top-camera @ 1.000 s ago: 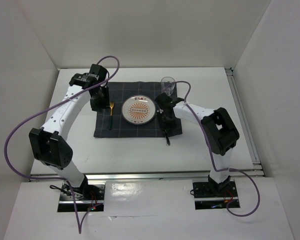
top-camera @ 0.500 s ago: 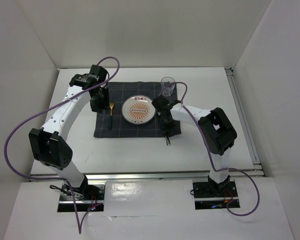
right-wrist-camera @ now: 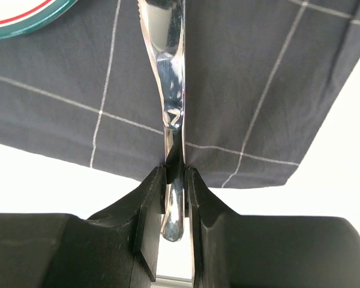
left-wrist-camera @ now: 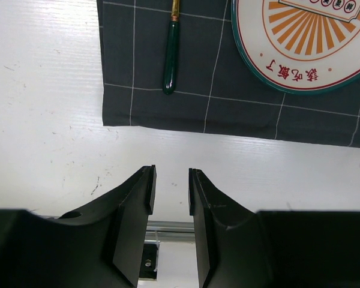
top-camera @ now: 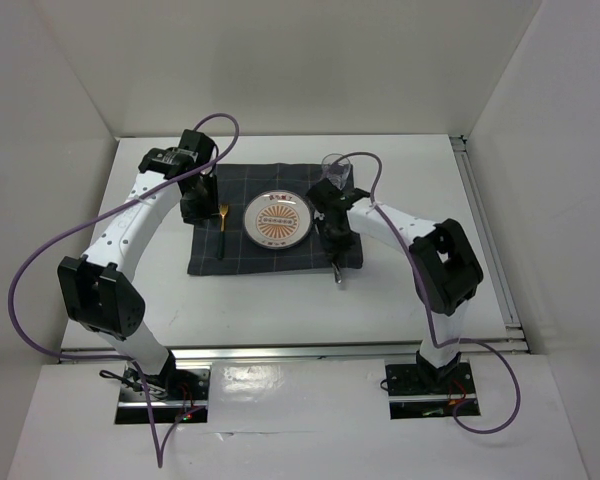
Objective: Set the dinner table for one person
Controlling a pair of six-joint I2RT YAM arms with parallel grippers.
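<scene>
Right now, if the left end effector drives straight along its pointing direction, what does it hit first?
Likely the bare dinner table, short of the placemat edge; nothing sits between. The left end effector is open; height is unclear.

robot test cell in a lab, not a home. plain white panels (top-camera: 310, 60) box in the white table (top-camera: 420, 290) at 9, 12 and 3 o'clock. left arm base (top-camera: 160, 385) and right arm base (top-camera: 430, 380) bolted down at 6 o'clock, bare wiring showing. loose purple cables (top-camera: 13, 290). aluminium rail (top-camera: 485, 230) along the 3 o'clock edge.
</scene>
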